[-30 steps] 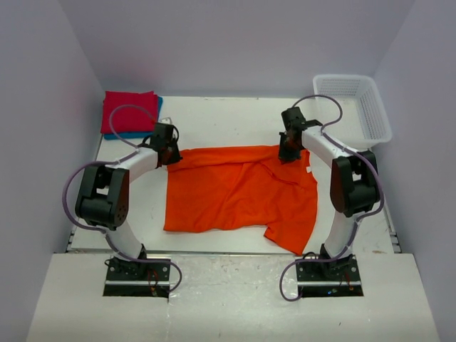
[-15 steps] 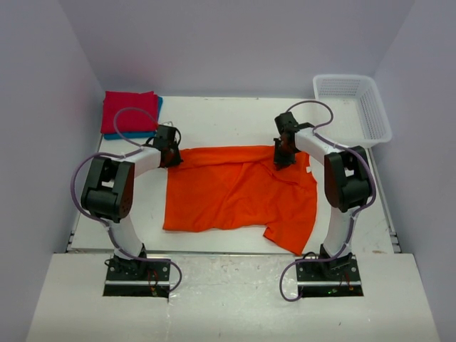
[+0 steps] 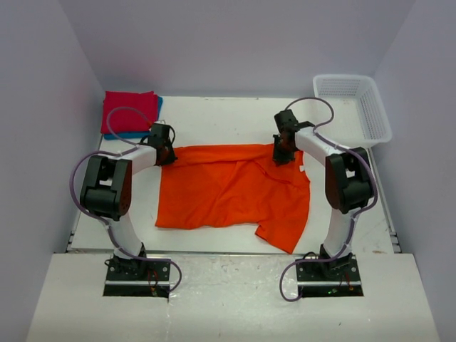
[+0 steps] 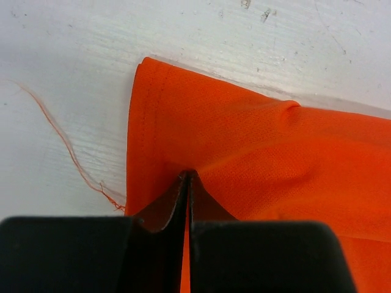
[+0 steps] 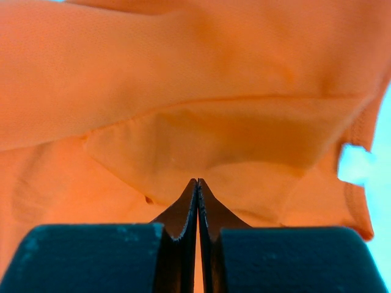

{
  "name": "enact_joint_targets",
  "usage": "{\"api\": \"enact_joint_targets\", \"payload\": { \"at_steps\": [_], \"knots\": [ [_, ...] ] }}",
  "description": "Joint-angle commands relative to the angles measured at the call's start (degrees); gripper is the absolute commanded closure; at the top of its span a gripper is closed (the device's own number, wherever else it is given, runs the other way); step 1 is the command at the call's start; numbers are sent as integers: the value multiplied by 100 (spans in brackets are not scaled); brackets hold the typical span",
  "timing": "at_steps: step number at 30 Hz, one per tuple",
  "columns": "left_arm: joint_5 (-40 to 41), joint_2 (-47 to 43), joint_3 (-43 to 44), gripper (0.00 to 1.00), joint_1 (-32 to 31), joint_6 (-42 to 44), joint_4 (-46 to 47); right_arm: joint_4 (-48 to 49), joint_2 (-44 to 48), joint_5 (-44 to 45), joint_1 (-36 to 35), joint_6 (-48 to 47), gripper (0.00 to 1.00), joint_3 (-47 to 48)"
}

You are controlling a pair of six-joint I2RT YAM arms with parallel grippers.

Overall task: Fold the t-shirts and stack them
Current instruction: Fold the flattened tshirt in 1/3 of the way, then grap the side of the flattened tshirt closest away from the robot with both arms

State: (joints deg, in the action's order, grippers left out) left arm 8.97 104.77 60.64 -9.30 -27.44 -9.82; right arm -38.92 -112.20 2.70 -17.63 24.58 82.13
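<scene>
The orange t-shirt [image 3: 231, 189] lies spread and wrinkled on the white table. My left gripper [image 3: 168, 153] is shut on its far left corner; in the left wrist view the fingers [image 4: 188, 177] pinch the orange cloth [image 4: 263, 146] near a hemmed edge. My right gripper [image 3: 282, 153] is shut but empty, over the shirt near its far right corner; in the right wrist view its tips [image 5: 197, 182] are over orange cloth [image 5: 183, 85] that fills most of the frame. The red t-shirt [image 3: 128, 112] lies folded on the blue t-shirt [image 3: 135, 134] at the far left corner.
A white mesh basket [image 3: 353, 107] stands at the far right corner. A loose orange thread [image 4: 67, 152] lies on the table beside the shirt's left corner. Walls close in the table on the left, back and right.
My left gripper has pulled the shirt's far edge to the left and slightly away; the whole shirt has shifted left on the table and its far edge is straighter.
</scene>
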Motion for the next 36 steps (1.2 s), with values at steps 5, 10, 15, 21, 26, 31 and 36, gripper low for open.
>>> {"api": "enact_joint_targets", "payload": {
  "at_steps": [5,10,15,21,26,31,36],
  "knots": [
    [429,166,0,97,174,20,-248,595,1383,301,-170,196,99,-838],
    [570,201,-17,97,288,11,-222,622,2219,600,-591,267,95,-1725],
    [588,237,35,97,394,37,-213,447,3210,846,-1066,574,94,-2552],
    [387,-114,-227,92,368,46,119,192,4118,1118,-1866,1005,86,-3062],
    [263,-1142,-465,68,149,81,315,42,4452,1321,-2060,1049,80,-3246],
    [552,-1950,-475,53,-194,81,148,-81,4611,1286,-2201,1154,73,-3405],
    [624,-2189,-299,47,-572,90,-72,-370,4821,1339,-2376,1611,59,-3774]
  ]
}}
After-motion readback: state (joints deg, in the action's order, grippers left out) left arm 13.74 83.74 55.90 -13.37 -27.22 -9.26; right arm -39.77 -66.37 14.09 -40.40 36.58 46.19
